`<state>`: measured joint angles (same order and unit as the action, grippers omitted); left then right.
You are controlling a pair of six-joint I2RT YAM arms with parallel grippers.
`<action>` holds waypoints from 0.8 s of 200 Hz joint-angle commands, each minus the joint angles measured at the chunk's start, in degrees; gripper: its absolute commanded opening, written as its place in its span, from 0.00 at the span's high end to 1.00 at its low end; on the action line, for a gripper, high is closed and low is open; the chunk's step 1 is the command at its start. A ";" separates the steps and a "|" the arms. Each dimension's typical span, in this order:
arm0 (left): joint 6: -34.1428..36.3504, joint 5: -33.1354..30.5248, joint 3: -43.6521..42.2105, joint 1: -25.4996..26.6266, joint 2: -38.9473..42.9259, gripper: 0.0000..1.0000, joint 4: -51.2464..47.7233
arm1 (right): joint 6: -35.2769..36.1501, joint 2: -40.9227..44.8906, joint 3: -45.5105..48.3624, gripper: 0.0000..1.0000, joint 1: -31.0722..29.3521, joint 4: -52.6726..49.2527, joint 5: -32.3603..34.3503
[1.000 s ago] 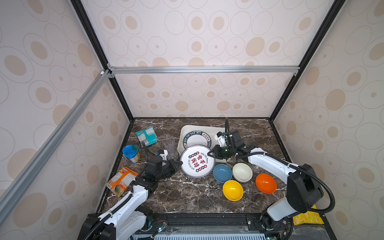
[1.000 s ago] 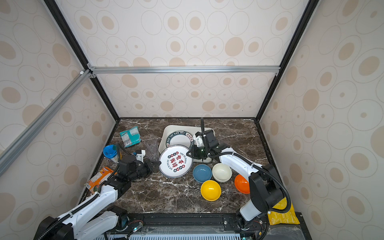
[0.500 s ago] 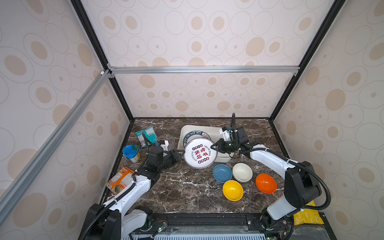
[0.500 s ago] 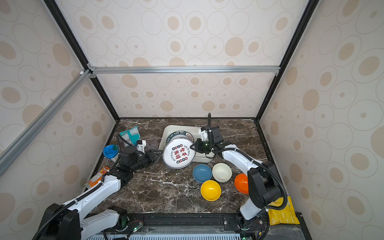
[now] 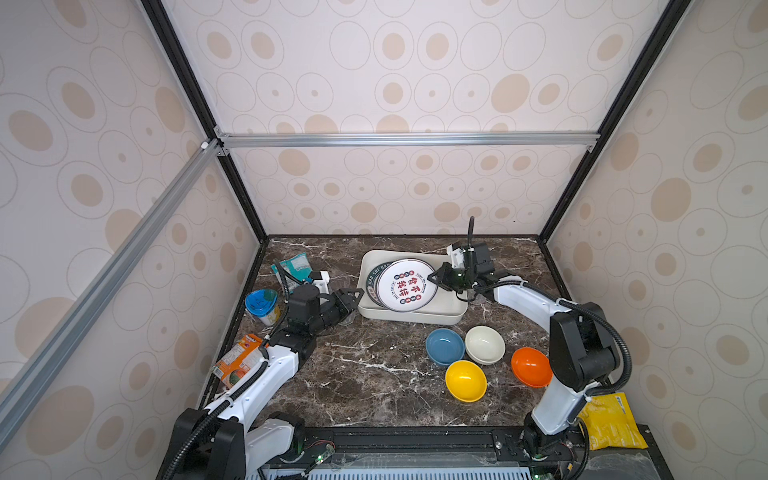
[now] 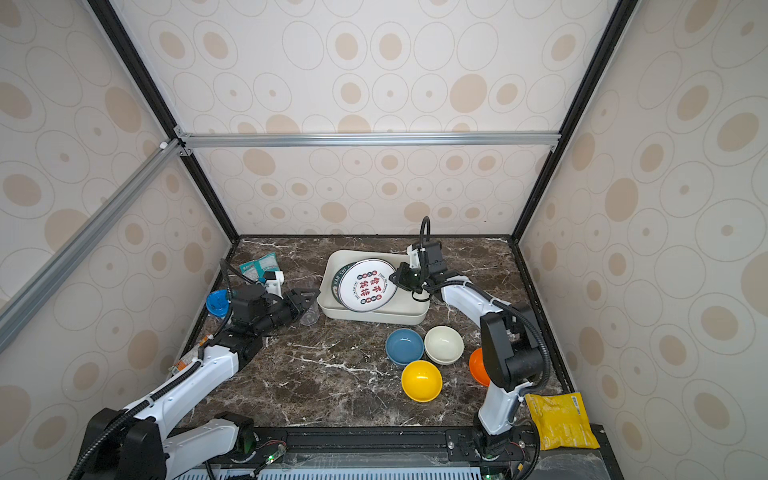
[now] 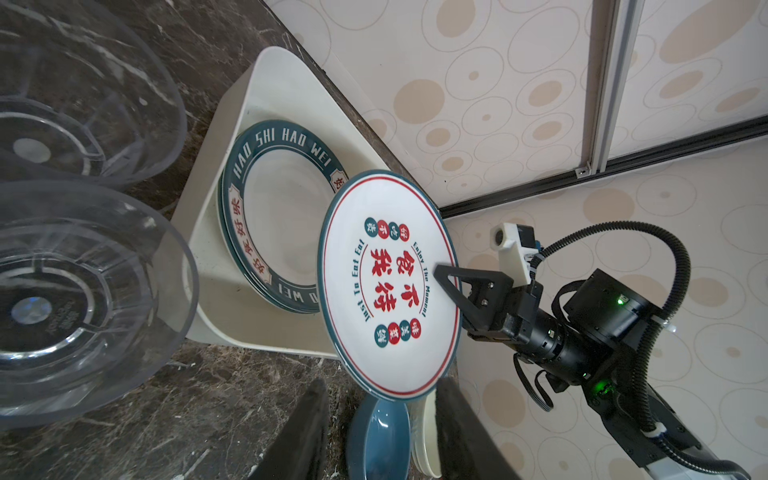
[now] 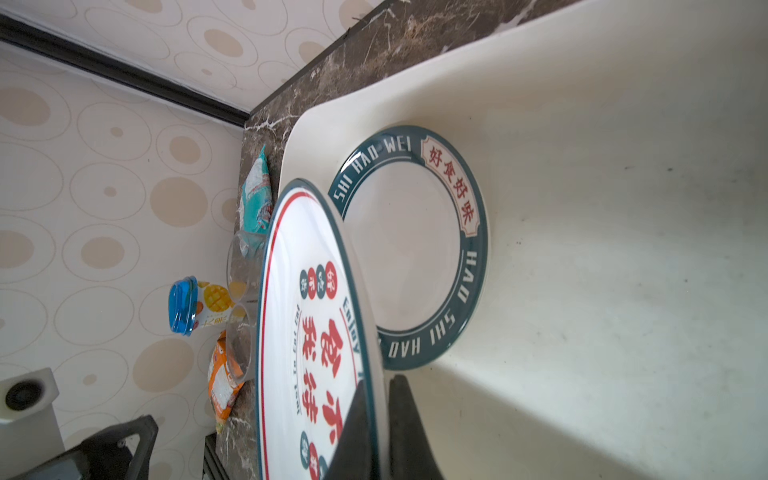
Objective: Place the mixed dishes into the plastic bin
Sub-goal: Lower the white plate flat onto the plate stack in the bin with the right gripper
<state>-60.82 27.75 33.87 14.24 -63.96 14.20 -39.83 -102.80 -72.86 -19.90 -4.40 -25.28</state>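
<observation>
Item: red-lettered plate (image 5: 401, 284), tilted over plastic bin (image 5: 411, 318), far centre.
Held by: right gripper (image 5: 435, 279), pinching the plate's right rim.
Idle: left gripper (image 5: 352, 297), spread and empty, left of the bin.
Handling: level the plate and lower it onto banded plate (image 5: 371, 277) before letting go.

My right arm (image 5: 523, 301) reaches forward, elbow bent, with the right gripper (image 5: 435, 278) pinched tight on the rim of the red-lettered plate (image 5: 405, 284). My left arm (image 5: 266, 374) is held raised, its left gripper (image 5: 353, 296) parted and empty.
</observation>
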 commanded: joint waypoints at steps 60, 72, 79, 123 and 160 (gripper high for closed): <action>0.00 -0.25 -1.92 -0.97 1.80 0.57 0.45 | -4.20 -10.14 -9.64 1.00 -0.35 4.89 3.07; 0.00 -0.41 -2.16 -1.11 2.05 0.57 0.32 | -4.12 -10.93 -10.11 1.00 -0.58 4.93 3.77; -0.07 -0.50 -2.32 -1.07 2.21 0.57 0.31 | -4.02 -11.55 -10.53 1.00 -0.68 4.93 4.05; -0.49 -0.49 -3.27 -1.14 2.52 0.55 0.90 | -4.18 -14.72 -12.22 1.00 -2.23 5.30 5.21; -0.71 -0.41 -3.72 -1.15 2.79 0.55 1.01 | -5.28 -16.28 -12.69 1.00 -3.06 6.86 5.64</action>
<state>-60.88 27.55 30.17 13.50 -62.33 14.22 -43.33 -118.08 -83.46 -22.22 -0.91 -19.66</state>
